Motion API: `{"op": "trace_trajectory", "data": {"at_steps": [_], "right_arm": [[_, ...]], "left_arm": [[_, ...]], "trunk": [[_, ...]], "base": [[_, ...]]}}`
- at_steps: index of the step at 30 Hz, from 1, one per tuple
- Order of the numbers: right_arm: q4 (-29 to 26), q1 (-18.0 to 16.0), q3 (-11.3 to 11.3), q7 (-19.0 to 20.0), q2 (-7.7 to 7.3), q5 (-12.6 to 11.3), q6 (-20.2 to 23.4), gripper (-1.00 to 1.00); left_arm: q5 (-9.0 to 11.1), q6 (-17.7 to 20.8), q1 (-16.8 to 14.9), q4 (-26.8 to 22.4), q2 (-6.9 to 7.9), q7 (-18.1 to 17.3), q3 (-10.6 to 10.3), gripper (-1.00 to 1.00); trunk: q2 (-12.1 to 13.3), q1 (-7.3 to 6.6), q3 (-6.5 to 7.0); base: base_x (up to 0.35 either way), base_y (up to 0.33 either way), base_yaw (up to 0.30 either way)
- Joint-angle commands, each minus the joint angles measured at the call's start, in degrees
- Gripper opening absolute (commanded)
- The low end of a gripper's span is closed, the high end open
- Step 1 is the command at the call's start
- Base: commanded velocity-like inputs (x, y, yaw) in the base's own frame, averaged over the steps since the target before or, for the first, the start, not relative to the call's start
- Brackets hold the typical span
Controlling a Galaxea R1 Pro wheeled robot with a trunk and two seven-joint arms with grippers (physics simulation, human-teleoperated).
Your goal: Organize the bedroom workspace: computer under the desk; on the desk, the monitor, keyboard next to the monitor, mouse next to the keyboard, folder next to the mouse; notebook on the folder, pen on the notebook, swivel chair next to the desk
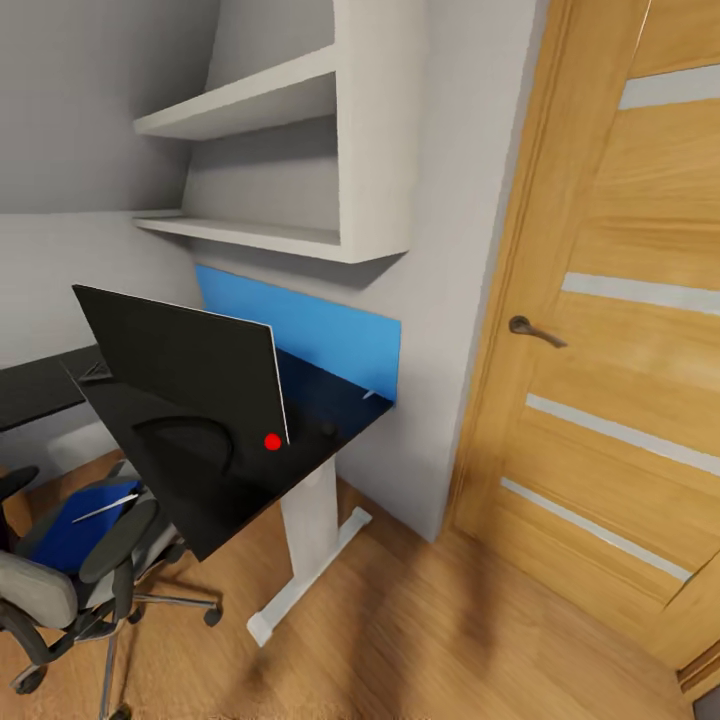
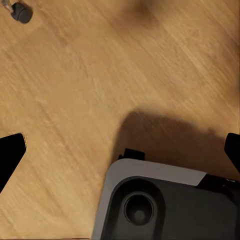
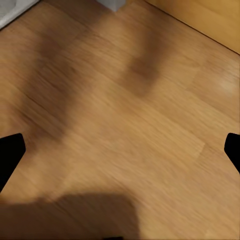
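Observation:
The monitor (image 1: 190, 375) stands on the black-topped desk (image 1: 330, 400), its red dot at one lower corner. A small dark lump (image 1: 328, 426), perhaps the mouse, lies on the desk beside it. At lower left the grey swivel chair (image 1: 60, 580) is partly tucked under the desk edge. A blue flat item (image 1: 70, 528) lies on its seat, folder or notebook I cannot tell, with the white pen (image 1: 105, 507) on top. My left gripper (image 2: 120, 152) and right gripper (image 3: 120, 152) both hang open over bare wooden floor, holding nothing. The computer and keyboard are out of view.
A wooden door (image 1: 620, 330) with a lever handle fills the right side. White wall shelves (image 1: 290, 150) hang above the desk's blue back panel (image 1: 300, 330). The desk's white leg (image 1: 310, 520) stands on the floor. A chair castor (image 2: 20, 12) and my base (image 2: 165, 205) are close to the left gripper.

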Motion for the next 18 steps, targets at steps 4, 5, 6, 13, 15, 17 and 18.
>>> {"op": "trace_trajectory", "data": {"at_steps": [4,5,6,13,15,17,18], "right_arm": [[0.02,-0.02,-0.05,-0.07,0.01,0.03,-0.18,1.00],[0.02,-0.02,-0.04,-0.07,0.01,0.03,-0.18,1.00],[0.02,-0.02,-0.04,-0.07,0.01,0.03,-0.18,1.00],[0.02,-0.02,-0.04,-0.14,0.02,0.03,-0.18,1.00],[0.02,-0.02,-0.04,-0.15,0.05,0.03,-0.18,1.00],[0.00,-0.02,-0.04,-0.15,0.08,0.03,-0.25,1.00],[0.00,-0.02,-0.04,-0.15,0.09,0.03,-0.26,1.00]], "left_arm": [[0.32,-0.09,0.01,-0.07,-0.01,0.03,-0.04,1.00],[0.32,-0.09,0.01,-0.07,-0.01,0.03,-0.04,1.00],[0.32,-0.09,0.01,-0.08,-0.01,0.04,-0.04,1.00],[0.26,-0.09,0.01,-0.08,-0.01,-0.02,-0.04,1.00],[0.25,-0.09,0.01,-0.07,-0.01,-0.02,-0.04,1.00],[0.24,-0.11,-0.01,-0.07,-0.01,-0.03,-0.04,1.00],[0.23,-0.13,0.00,-0.08,-0.01,-0.03,-0.04,1.00]], "trunk": [[-0.03,-0.01,-0.32],[-0.03,-0.01,-0.39],[-0.03,-0.01,-0.46],[-0.03,-0.01,-0.83],[-0.03,-0.01,-0.91],[-0.03,-0.01,-0.97],[-0.03,-0.01,-1.00]], "base": [[-0.226,0.000,0.196],[-0.299,0.000,0.197],[-0.306,0.000,0.199],[-0.098,0.000,0.230],[-0.022,0.000,0.248],[-0.004,0.000,0.260],[-0.002,0.000,0.263]]}}
